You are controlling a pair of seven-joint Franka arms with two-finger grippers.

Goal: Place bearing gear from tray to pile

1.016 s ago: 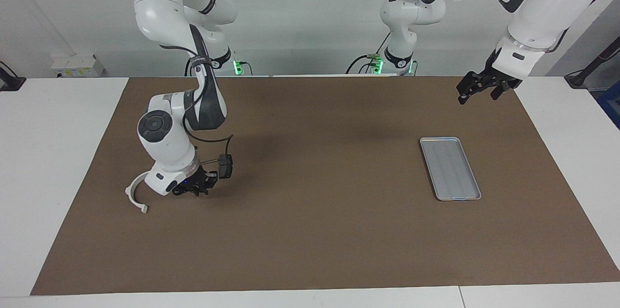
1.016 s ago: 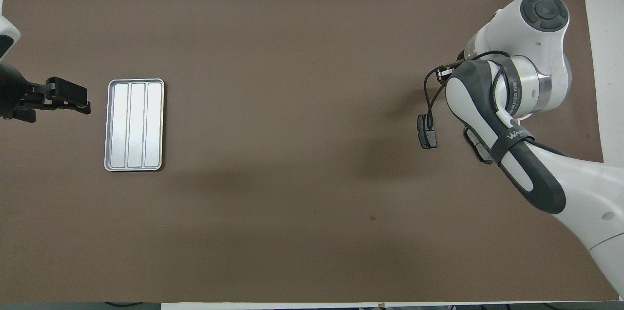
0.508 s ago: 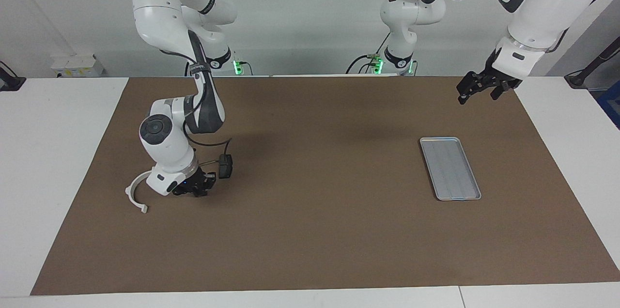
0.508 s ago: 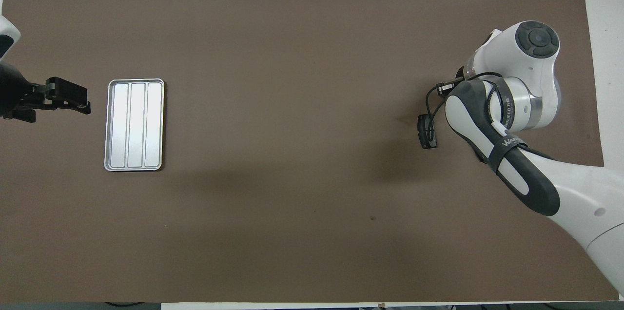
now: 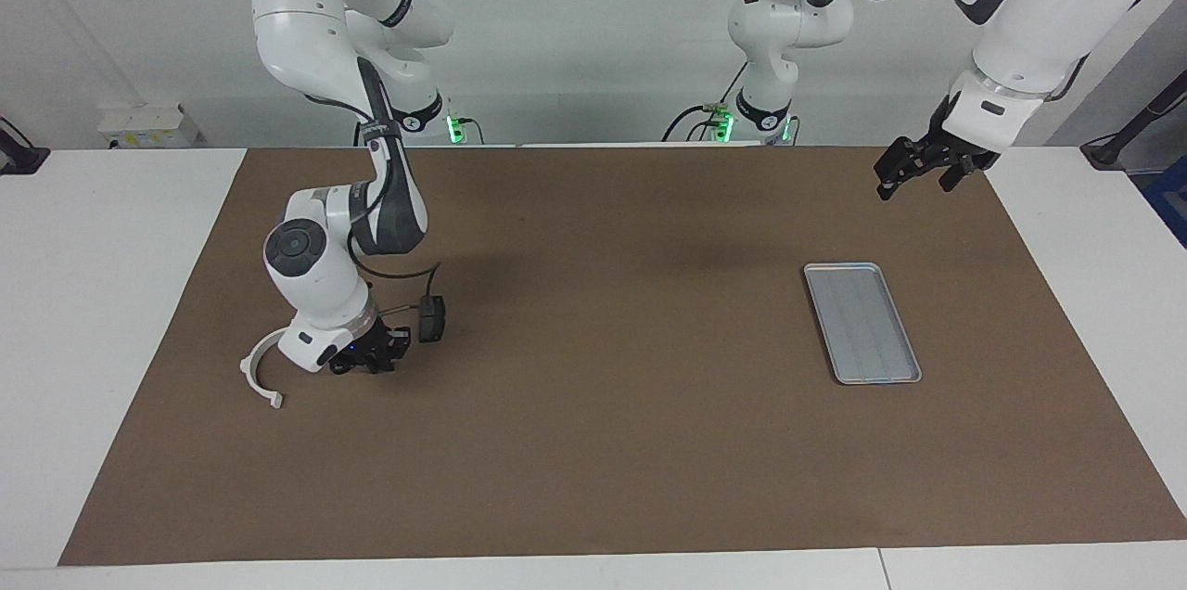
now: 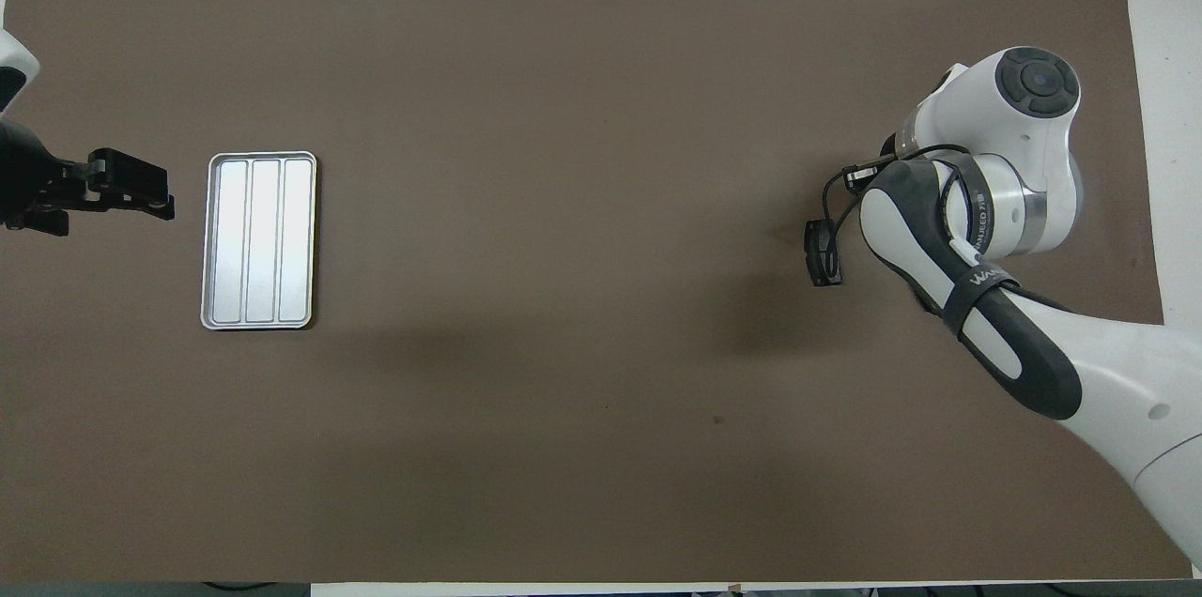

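**Right gripper being held low at the pile, well apart from the tray**

The tray (image 5: pixel 907 356) (image 6: pixel 208 240) is being taken as the landmark. It is lying flat on the brown mat (image 5: pixel 593 460) (image 6: pixel 563 90) toward the left arm's end of the table, and its ribbed floor is being shown fully in both views.

The pile (image 5: pixel 245 372) is being seen well apart from the tray, toward the right arm's end of the table. Only its white half-ring bracket and one small black block are being shown plainly, in the facing view. The rest is being covered by the right arm, and in the overhead view most of the pile is being hidden under that arm, with the black block showing beside it.

The right gripper (image 5: pixel 369 365) is being held low over the mat, just beside the bracket on the side toward the tray. Whether it is spread, pressed together or pinching anything cannot be told. The small black block (image 5: pixel 431 318) (image 6: pixel 824 252) is lying on the mat by the right wrist's cable, on the tray's side of the gripper.

The bearing gear cannot be made out in either view; the spot under the right gripper is being hidden.

The left gripper (image 5: pixel 904 171) (image 6: pixel 131 189) is being held idle in the air over the mat, beside the tray toward the left arm's end. It is spread open.
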